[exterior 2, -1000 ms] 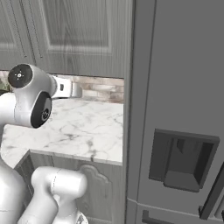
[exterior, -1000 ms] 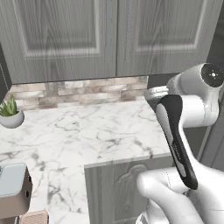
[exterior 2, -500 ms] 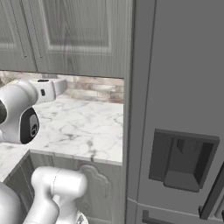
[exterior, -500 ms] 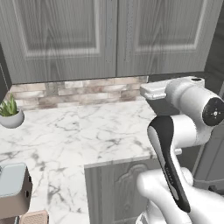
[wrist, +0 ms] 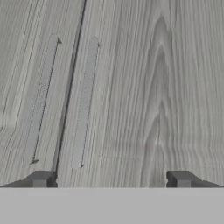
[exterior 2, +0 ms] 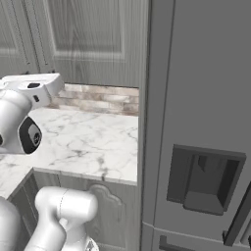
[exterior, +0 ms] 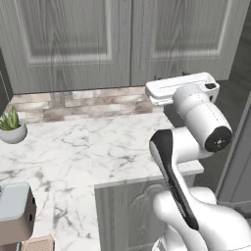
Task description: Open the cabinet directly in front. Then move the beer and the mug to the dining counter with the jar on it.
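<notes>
My gripper (wrist: 111, 179) spread wide, nothing between fingertips (wrist: 40, 178), facing the cabinet (wrist: 144, 87) straight ahead, both doors shut, two handles (wrist: 85, 103) flanking the seam, left fingertip under it, worktop (exterior: 88, 147) below

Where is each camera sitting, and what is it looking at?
Left base view: behind the arm on its left, facing the cabinet and marble worktop; the white arm rises at lower right.
Right base view: behind on its right, facing the same cabinet beside a fridge; the arm is at lower left.
Hand view: on the hand, facing the door handles close up; open gripper tips at the bottom.
All share the cabinet.
</notes>
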Available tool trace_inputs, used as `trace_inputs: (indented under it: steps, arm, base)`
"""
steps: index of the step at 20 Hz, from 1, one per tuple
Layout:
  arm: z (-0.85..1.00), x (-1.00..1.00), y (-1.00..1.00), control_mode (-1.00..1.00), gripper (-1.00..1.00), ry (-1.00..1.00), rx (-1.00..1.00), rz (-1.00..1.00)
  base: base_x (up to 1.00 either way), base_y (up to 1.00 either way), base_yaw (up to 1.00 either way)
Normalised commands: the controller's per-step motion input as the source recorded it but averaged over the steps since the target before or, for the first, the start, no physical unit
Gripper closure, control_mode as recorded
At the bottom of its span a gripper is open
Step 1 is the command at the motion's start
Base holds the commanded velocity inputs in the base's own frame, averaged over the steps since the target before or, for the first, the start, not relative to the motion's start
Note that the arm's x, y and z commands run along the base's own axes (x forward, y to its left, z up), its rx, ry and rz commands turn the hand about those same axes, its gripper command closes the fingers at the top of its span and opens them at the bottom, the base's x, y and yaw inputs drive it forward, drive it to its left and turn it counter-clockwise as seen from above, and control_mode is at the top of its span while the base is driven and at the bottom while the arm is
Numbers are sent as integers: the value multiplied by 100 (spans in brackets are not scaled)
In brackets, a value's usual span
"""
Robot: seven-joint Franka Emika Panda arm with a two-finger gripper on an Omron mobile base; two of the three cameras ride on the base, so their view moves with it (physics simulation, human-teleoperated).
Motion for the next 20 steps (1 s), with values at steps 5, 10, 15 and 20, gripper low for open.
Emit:
trace_inputs:
  steps: [5, 10, 15, 20]
  arm:
    - [27, 28, 33, -100, -100, -14, 0, 0]
    - [31, 48, 34, -100, -100, -10, 0, 0]
    - [20, 62, 24, -100, -100, -2, 0, 0]
    - [0, 73, 5, -100, -100, 3, 0, 0]
  base:
    - [0, 0, 0]
    - [0, 0, 0]
    - [0, 0, 0]
    - [0, 0, 0]
